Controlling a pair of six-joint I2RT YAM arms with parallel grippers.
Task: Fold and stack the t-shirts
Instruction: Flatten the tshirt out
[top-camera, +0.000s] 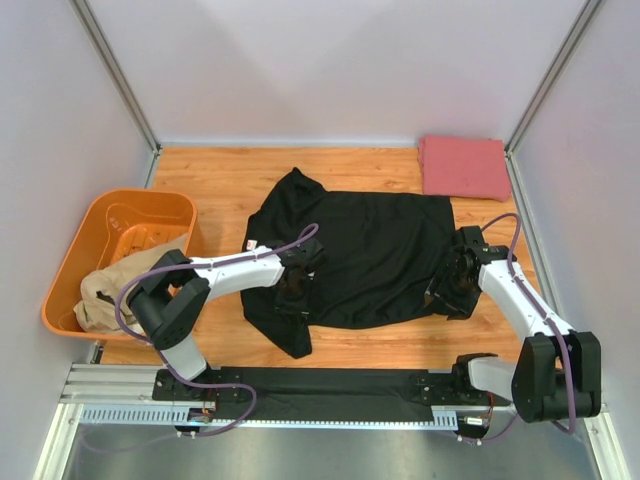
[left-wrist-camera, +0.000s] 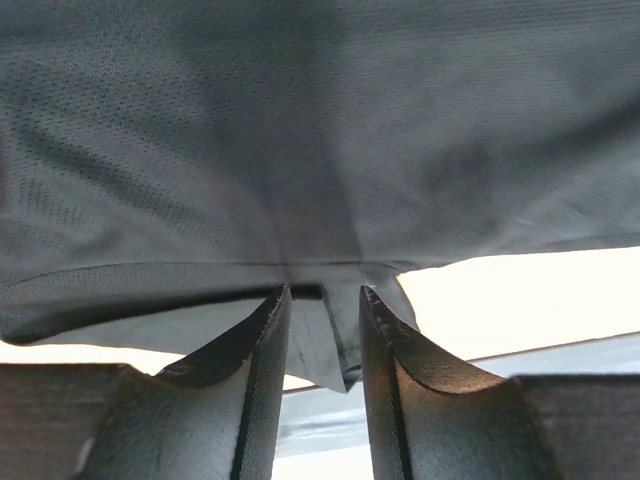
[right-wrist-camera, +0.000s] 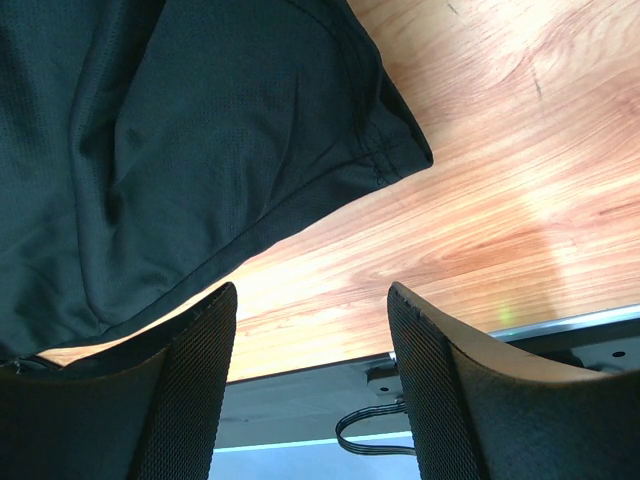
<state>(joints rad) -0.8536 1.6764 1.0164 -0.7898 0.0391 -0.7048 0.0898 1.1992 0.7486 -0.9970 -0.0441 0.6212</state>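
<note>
Black t-shirt (top-camera: 370, 260) lies spread mid-table (top-camera: 220, 175), collar left. Your left gripper (left-wrist-camera: 322, 295) is at its near-left part, fingers narrowly apart with a hem fold between them; can't tell if it's pinched. Your right gripper (right-wrist-camera: 310, 290) sits at the near-right hem corner, jaws apart and empty, likely placed to lift that edge for a fold. Pinkish-red t-shirt (top-camera: 463, 167) is folded at the far right, starting the stack. Tan t-shirt (top-camera: 105, 290) waits in the orange tub (top-camera: 130, 200), left.

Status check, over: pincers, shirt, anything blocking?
Left pincer straddling black t-shirt hem, grip unconfirmed. Right pincer open, empty, beside shirt corner. Shirt spread out, unfolded. Nothing in the way.
</note>
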